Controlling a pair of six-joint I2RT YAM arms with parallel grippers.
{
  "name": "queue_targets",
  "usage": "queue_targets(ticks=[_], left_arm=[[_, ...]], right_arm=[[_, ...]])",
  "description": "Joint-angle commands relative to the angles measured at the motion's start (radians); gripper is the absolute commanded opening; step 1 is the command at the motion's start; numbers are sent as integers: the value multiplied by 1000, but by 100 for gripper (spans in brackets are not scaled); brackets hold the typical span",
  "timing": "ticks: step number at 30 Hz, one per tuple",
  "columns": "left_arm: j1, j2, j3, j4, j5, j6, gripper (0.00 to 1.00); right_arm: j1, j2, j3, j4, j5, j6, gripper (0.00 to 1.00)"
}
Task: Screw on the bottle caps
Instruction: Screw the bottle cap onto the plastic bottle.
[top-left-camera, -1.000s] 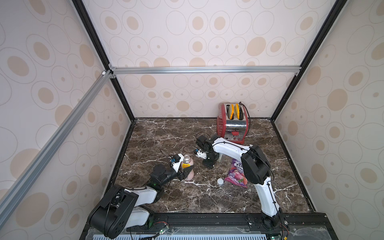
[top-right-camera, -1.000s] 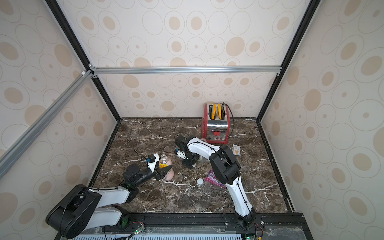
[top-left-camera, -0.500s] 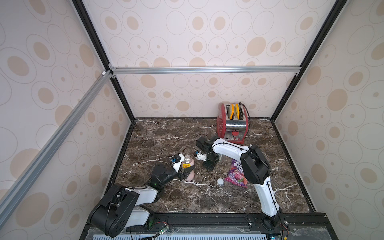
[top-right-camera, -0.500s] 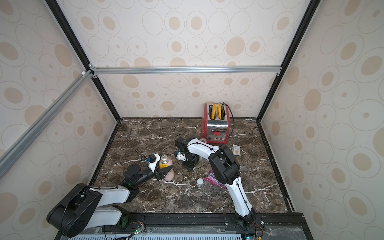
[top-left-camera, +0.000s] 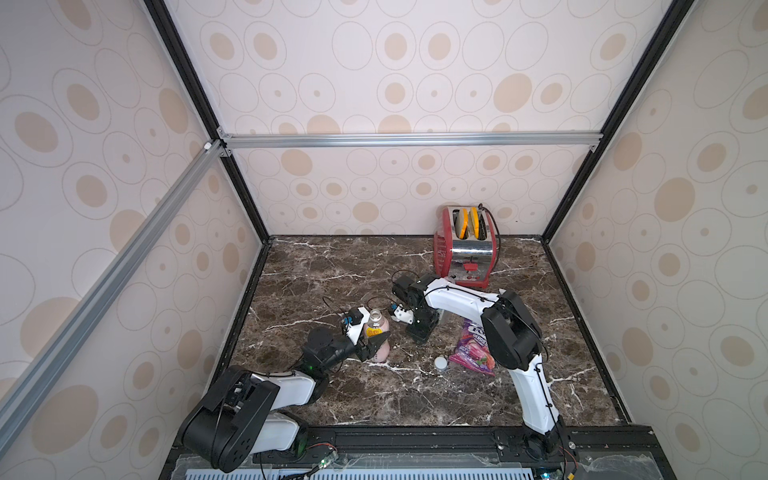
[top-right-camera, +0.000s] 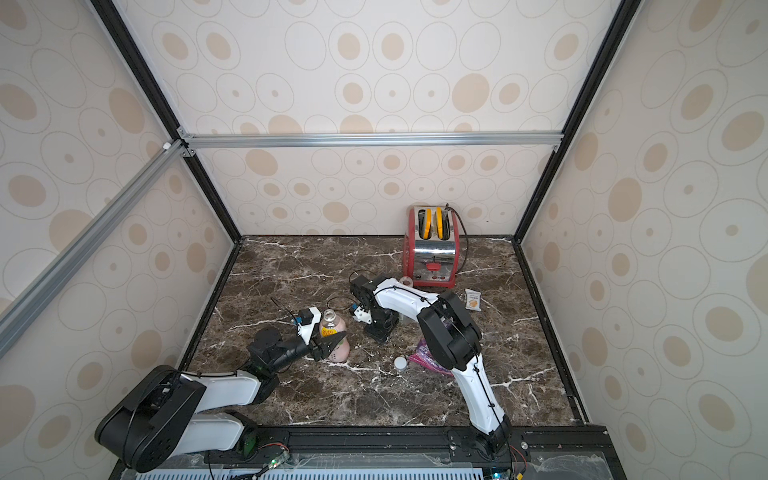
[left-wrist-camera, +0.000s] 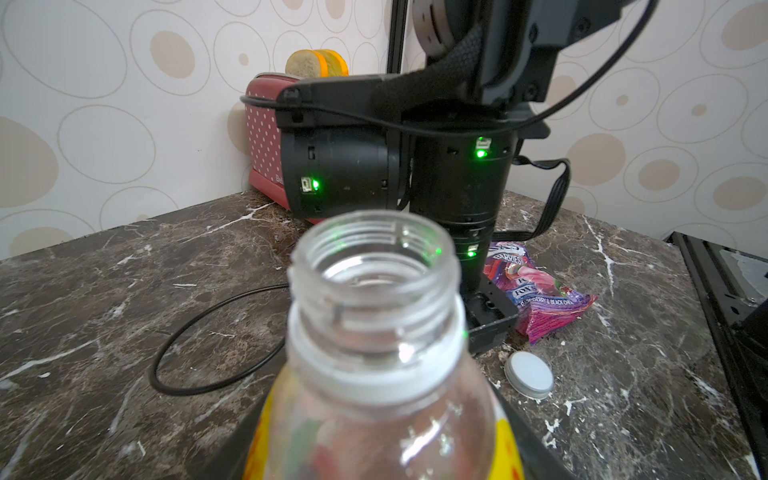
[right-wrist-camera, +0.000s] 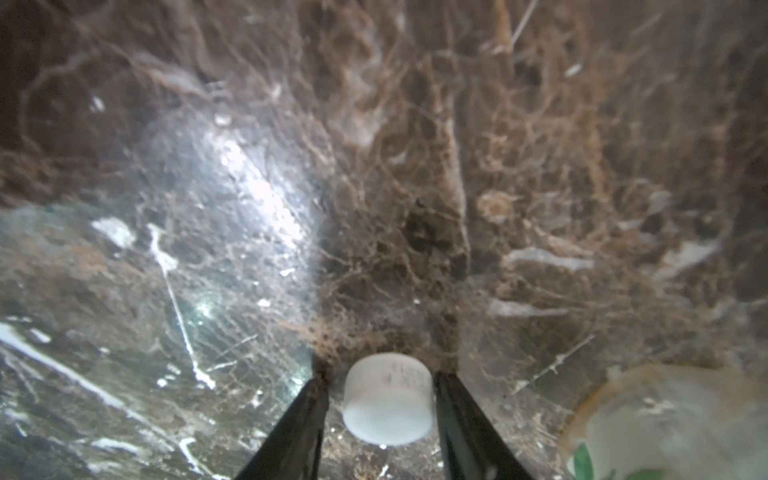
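surface: dark marble tabletop (top-left-camera: 332, 266) | on it: red toaster (top-left-camera: 465, 249), purple candy bag (top-left-camera: 471, 351), white cap (top-left-camera: 441, 363), small packet (top-right-camera: 473, 300)

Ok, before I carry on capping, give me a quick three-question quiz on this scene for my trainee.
1. True or false: the pink bottle already wears a cap.
2. The loose wide cap lies nearest the: A) toaster B) candy bag C) pink bottle.
3. Which end effector straddles the small cap?
Key: 1 false, its neck is open; 2 B; 3 the right end effector.
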Motion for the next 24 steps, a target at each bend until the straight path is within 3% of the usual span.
queue_targets(ticks=[1, 6, 24], left_arm=[[-10, 12, 32, 17, 19, -5, 65], [-10, 15, 34, 17, 21, -4, 65], [-10, 21, 35, 17, 24, -5, 65]], right_arm=[[5, -37, -13, 0, -6, 14, 48], [5, -34, -15, -7, 2, 16, 44], [6, -40, -17, -21, 4, 18, 45]])
